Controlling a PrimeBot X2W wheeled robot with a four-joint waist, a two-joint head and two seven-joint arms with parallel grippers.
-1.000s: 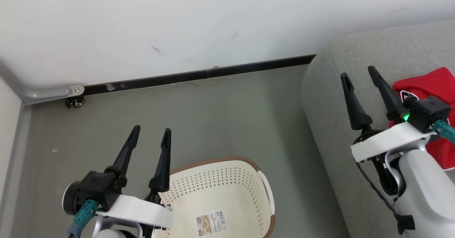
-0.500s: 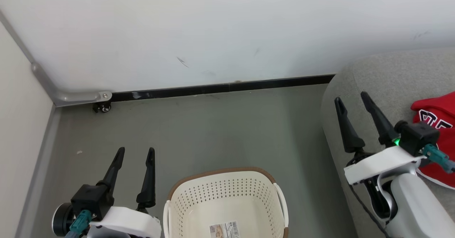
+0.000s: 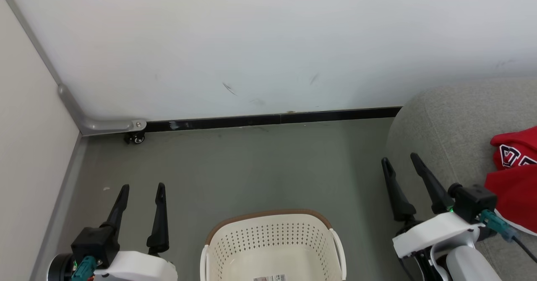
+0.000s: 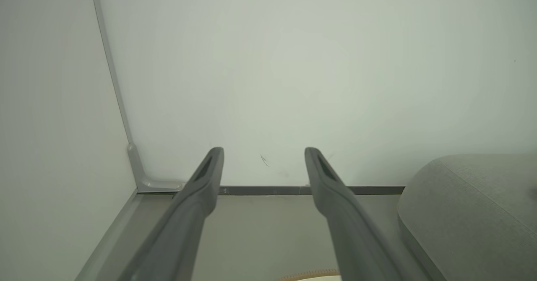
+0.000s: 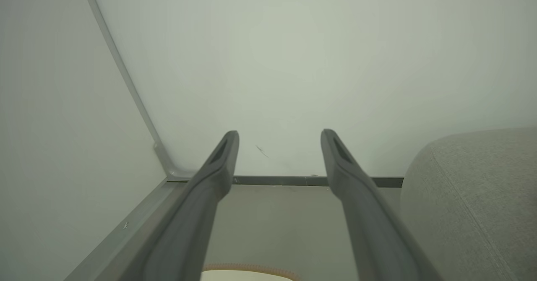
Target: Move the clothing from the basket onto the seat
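The cream basket (image 3: pixel 272 247) with its brown rim stands on the floor at the bottom centre, nothing inside but the label on its bottom. Red clothing (image 3: pixel 514 176) with black-and-white lettering lies on the grey seat (image 3: pixel 444 121) at the right edge. My left gripper (image 3: pixel 142 188) is open and empty at the lower left, beside the basket. My right gripper (image 3: pixel 400 160) is open and empty over the seat's rounded end, left of the clothing. Each wrist view looks between open fingers, left (image 4: pixel 263 150) and right (image 5: pixel 279 132), toward the wall, with the seat (image 5: pixel 474 188) at the right.
A white wall with a black baseboard (image 3: pixel 272 119) closes the far side. A grey rail ending at a small caster wheel (image 3: pixel 136 137) marks the left corner, where a pale panel (image 3: pixel 29 167) runs along the left. Grey-green floor (image 3: pixel 251 167) lies between wall and basket.
The head camera has tilted up and turned, so everything sits lower in the picture. Both arms have drawn back toward the robot; both grippers stay open and empty.
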